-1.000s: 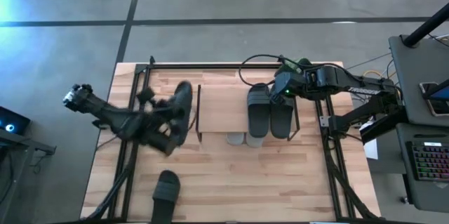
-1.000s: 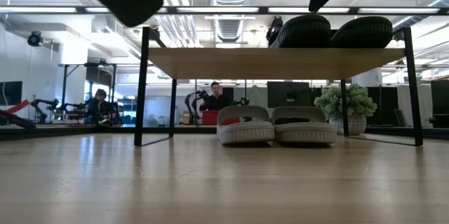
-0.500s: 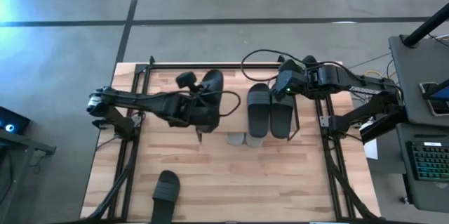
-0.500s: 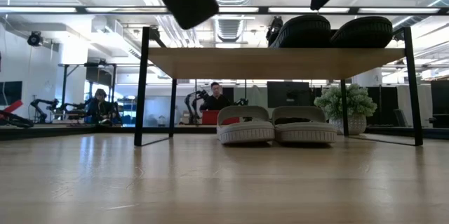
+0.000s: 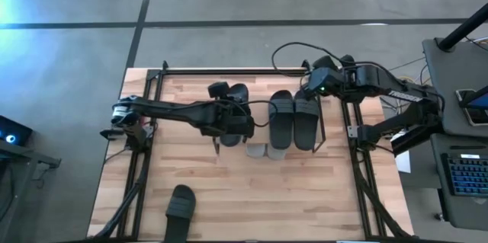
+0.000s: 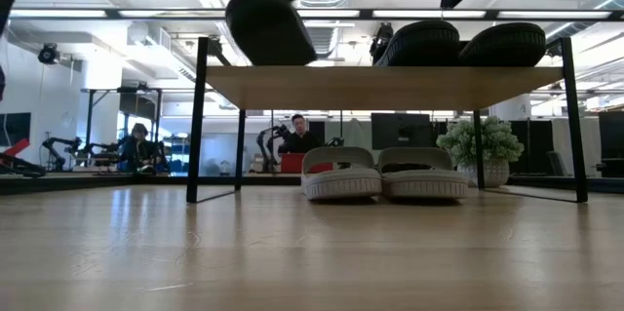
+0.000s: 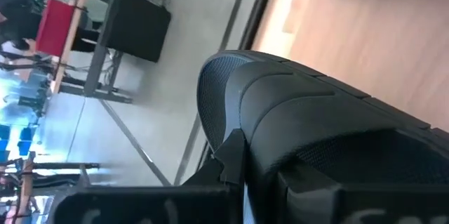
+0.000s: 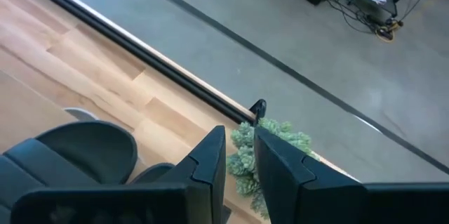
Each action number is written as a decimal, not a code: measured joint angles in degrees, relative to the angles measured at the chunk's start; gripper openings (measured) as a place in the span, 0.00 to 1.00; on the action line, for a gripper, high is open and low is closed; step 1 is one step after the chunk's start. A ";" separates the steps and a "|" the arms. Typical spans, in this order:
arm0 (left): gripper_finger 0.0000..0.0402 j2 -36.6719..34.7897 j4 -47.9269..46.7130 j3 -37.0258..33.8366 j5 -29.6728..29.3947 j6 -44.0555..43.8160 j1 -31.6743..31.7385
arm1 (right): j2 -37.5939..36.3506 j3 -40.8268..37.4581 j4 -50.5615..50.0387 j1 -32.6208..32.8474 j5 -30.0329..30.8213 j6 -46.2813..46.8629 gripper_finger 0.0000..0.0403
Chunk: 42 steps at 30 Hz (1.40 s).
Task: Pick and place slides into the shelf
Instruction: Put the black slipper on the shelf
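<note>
Left gripper: jaws clamped on a black slide, held just above the shelf, left part.
Right gripper: jaws nearly closed, empty, at the shelf's 1 o'clock corner.
Shelf top: two black slides.
Beneath: two grey slides.
Tabletop, 7 o'clock: one black slide.

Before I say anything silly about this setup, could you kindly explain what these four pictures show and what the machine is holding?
It is a robot with two dark arms at a wooden table, each ending in a two-fingered hand. One camera looks straight down, one looks level along the tabletop, and one rides on each wrist.

On the table stands a small shelf with a wooden top. Two black slides lie on its top and two light grey slides sit under it. Another black slide lies near the table's front edge.

The left hand holds a black slide just above the shelf's left end. The right hand, nearly shut and empty, is over the table's far edge by a small green plant.
</note>
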 joint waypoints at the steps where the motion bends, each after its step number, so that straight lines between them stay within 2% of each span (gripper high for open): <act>1: 0.00 0.18 -0.76 0.00 0.32 -0.08 0.17 | -0.29 0.00 -0.04 0.00 0.23 0.00 0.17; 24: 0.00 3.16 -3.38 -0.11 4.91 -0.16 1.71 | -1.48 0.00 -0.35 -1.51 1.28 -0.13 0.17; 42: 0.01 3.24 -4.82 -0.74 5.03 -0.35 1.69 | -1.46 0.00 -0.35 -1.51 1.21 -0.24 0.17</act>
